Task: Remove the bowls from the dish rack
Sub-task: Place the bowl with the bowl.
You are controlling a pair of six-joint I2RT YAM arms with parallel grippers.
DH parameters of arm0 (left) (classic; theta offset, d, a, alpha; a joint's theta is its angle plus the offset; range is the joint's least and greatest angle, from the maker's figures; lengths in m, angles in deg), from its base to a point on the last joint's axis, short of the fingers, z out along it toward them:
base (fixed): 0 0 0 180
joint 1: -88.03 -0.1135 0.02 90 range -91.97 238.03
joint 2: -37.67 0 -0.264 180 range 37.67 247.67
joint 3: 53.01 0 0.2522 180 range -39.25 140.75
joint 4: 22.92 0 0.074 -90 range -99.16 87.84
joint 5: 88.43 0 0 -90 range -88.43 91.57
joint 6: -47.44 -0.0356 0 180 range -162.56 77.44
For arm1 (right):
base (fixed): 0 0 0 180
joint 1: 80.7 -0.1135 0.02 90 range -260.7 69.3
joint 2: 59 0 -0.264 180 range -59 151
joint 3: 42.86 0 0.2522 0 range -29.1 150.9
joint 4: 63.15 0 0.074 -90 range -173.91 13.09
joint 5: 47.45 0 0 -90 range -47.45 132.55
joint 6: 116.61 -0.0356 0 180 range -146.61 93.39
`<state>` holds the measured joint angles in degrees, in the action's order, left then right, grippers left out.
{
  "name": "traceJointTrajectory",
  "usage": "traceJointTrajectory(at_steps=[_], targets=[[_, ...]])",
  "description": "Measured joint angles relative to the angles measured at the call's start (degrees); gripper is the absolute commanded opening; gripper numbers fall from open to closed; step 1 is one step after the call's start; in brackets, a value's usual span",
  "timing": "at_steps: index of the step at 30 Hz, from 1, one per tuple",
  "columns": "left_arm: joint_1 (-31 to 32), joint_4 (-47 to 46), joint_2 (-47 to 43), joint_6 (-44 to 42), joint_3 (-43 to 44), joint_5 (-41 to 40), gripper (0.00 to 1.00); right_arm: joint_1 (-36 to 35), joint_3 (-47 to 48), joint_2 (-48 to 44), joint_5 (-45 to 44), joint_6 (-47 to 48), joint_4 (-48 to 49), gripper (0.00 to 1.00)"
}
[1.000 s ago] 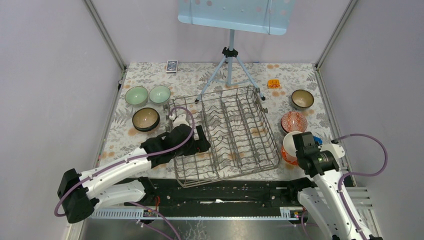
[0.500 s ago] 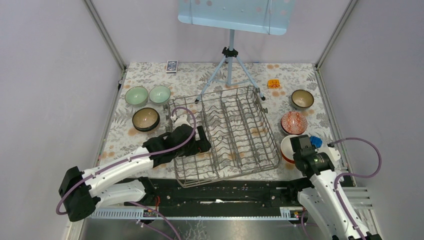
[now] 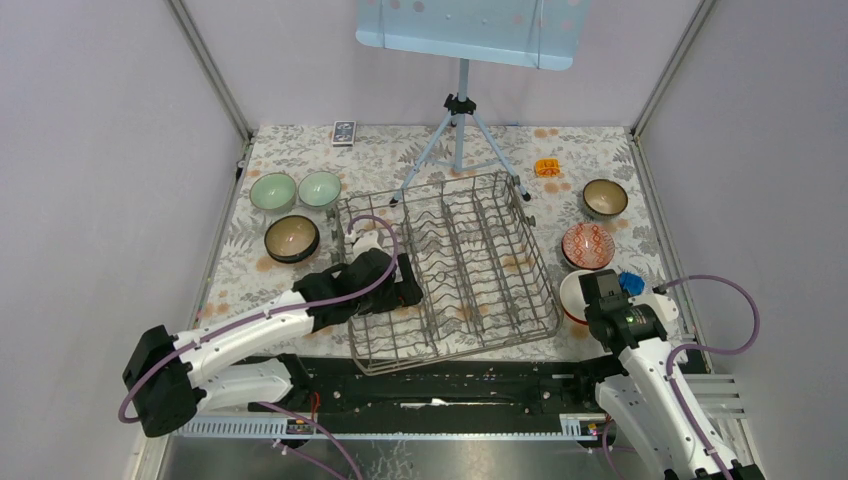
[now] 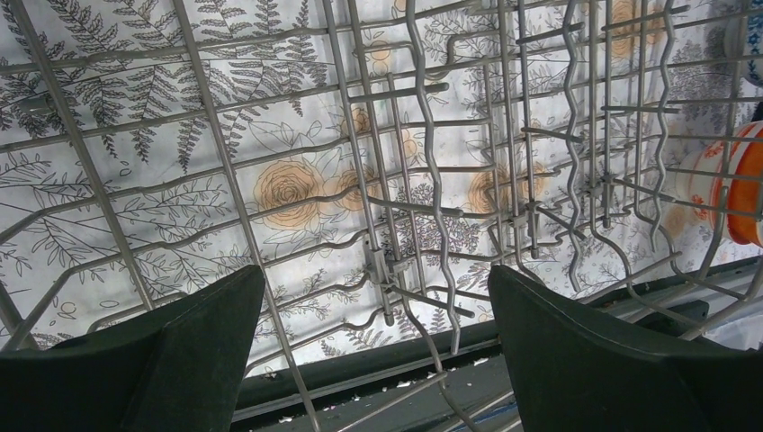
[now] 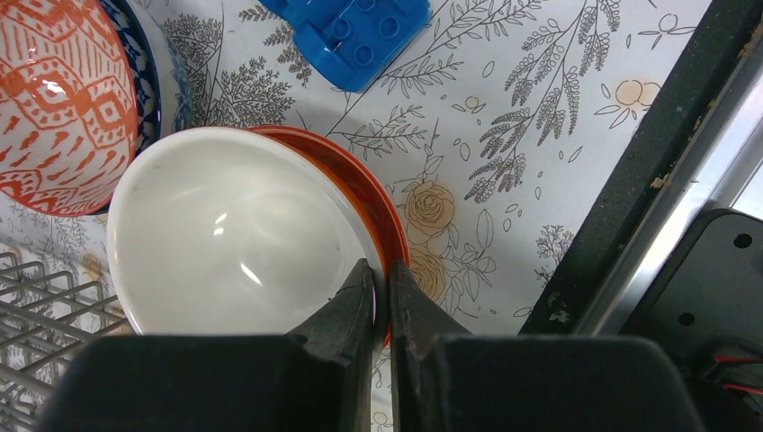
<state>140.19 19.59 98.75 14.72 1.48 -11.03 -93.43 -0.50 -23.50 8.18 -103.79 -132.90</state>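
The dish rack (image 3: 470, 265), a grey wire basket, lies mid-table, and I see no bowl among its tines. My left gripper (image 3: 405, 294) hovers open over its near left part; in the left wrist view only rack wires (image 4: 432, 180) show between the fingers of the left gripper (image 4: 378, 297). My right gripper (image 5: 381, 279) is shut on the rim of an orange bowl (image 5: 243, 234) with a white inside, held low over the cloth right of the rack, next to a red-and-white patterned bowl (image 5: 54, 99). In the top view that orange bowl (image 3: 574, 296) sits under the right gripper (image 3: 596, 300).
Two pale green bowls (image 3: 272, 190) and a dark brown bowl (image 3: 292, 238) stand left of the rack. Another brown bowl (image 3: 605, 197) and the red-patterned bowl (image 3: 588, 243) stand on the right. A blue block (image 5: 360, 31) lies by the held bowl. A tripod (image 3: 460, 140) stands behind the rack.
My right arm has brought the orange bowl down a little, low over the cloth. The left arm has lowered slightly over the rack.
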Motion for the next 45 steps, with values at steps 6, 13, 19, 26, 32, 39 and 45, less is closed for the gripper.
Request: traceJointTrajectory(at_steps=[6, 13, 19, 26, 32, 39, 45], targets=[[0.0, 0.0, 1.3, 0.0, 0.0, 0.1, 0.99, 0.0, 0.0, 0.0, 0.4, 0.4, 0.2, 0.18], [0.0, -0.2, 1.6, 0.0, 0.0, 0.2, 0.99, 0.0, 0.0, 0.0, 0.6, 0.7, 0.7, 0.28], [0.0, -0.2, 1.6, 0.0, 0.0, 0.2, 0.99, 0.0, 0.0, 0.0, 1.0, 1.2, 1.4, 0.32], [0.0, -0.2, 1.6, 0.0, 0.0, 0.3, 0.99, 0.0, 0.2, 0.0, 1.1, 2.4, 2.5, 0.50], [0.0, -0.2, 1.6, 0.0, 0.0, 0.3, 0.99, 0.0, 2.4, -0.1, 0.9, 4.2, 1.7, 0.67], [0.0, -0.3, 1.6, 0.0, 0.0, 0.4, 0.99, 0.0, 6.1, -0.9, 0.8, 6.6, 0.8, 0.77], [0.0, -0.3, 1.6, 0.0, 0.0, 0.4, 0.99, 0.0, 11.1, -0.6, -0.3, 10.8, -0.6, 0.61]])
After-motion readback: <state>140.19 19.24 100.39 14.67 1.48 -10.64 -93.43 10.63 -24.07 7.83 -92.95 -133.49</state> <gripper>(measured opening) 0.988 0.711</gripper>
